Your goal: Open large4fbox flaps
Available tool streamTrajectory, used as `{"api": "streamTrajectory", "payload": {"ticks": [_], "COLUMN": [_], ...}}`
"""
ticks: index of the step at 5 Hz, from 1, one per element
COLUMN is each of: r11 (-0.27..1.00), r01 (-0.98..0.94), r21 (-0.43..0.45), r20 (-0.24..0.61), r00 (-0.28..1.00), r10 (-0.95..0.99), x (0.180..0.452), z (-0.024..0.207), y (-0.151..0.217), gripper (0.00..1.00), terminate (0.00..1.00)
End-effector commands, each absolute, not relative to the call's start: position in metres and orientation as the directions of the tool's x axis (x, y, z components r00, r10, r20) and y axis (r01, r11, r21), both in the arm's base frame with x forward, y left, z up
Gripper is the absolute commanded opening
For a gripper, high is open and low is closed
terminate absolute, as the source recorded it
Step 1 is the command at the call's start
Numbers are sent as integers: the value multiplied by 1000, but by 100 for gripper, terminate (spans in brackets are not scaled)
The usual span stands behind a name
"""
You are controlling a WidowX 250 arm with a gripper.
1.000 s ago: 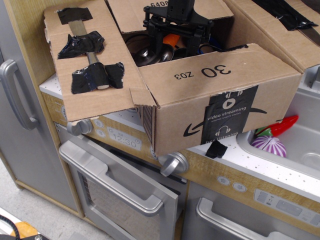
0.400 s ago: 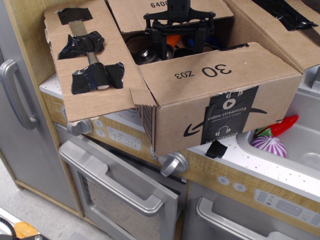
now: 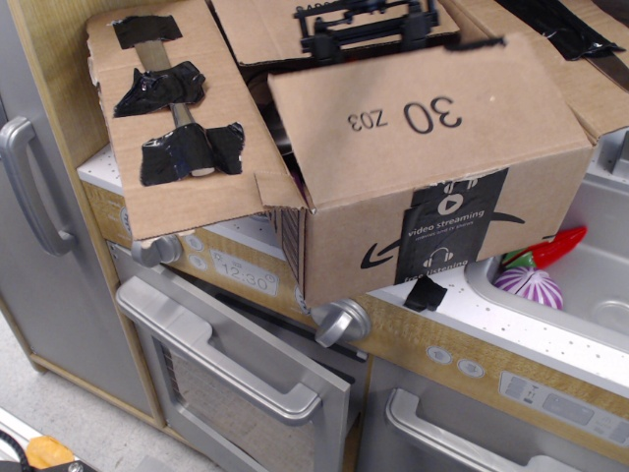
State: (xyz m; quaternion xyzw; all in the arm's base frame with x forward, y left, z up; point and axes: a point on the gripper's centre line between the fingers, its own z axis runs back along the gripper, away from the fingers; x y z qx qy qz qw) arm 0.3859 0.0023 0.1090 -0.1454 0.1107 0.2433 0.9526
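Four brown cardboard flaps crown the large4fbox [image 3: 432, 221], which fills the centre and upper part of the frame and rests on the bench [image 3: 536, 329] of a toy kitchen, its lower corner hanging past the front edge above an oven door [image 3: 236, 379]. One flap printed "30 Z03" [image 3: 413, 123] tilts up over the opening at centre, its far edge just below the black robot hand [image 3: 369, 22] at top centre. The hand is blurred and cut by the frame edge, so its grip cannot be told. At upper left, a flap with black tape patches [image 3: 172, 118] lies folded outward. Another flap [image 3: 270, 29] stands behind the hand, and a fourth [image 3: 575, 59] spreads toward the upper right. Black tape reading "video streaming" [image 3: 452, 236] runs down the box front. In the sink [image 3: 595, 295] at right sit a red toy [image 3: 555, 246] and a purple striped toy [image 3: 531, 287].
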Motion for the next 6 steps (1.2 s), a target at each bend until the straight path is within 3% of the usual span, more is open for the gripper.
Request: {"api": "streamTrajectory", "payload": {"ticks": [1,3,6], "r11": [818,811,796], "r01": [-511,-553,-588], "r21": [-265,-189,-148], "r20": [-226,-155,-84], "r00": [857,833,809], "r10": [462,532,582], "x": [379,356,321], "z": [150,171,165], "y": [-21,-62,-105], "gripper": [100,100,100], "terminate": [0,0,0]}}
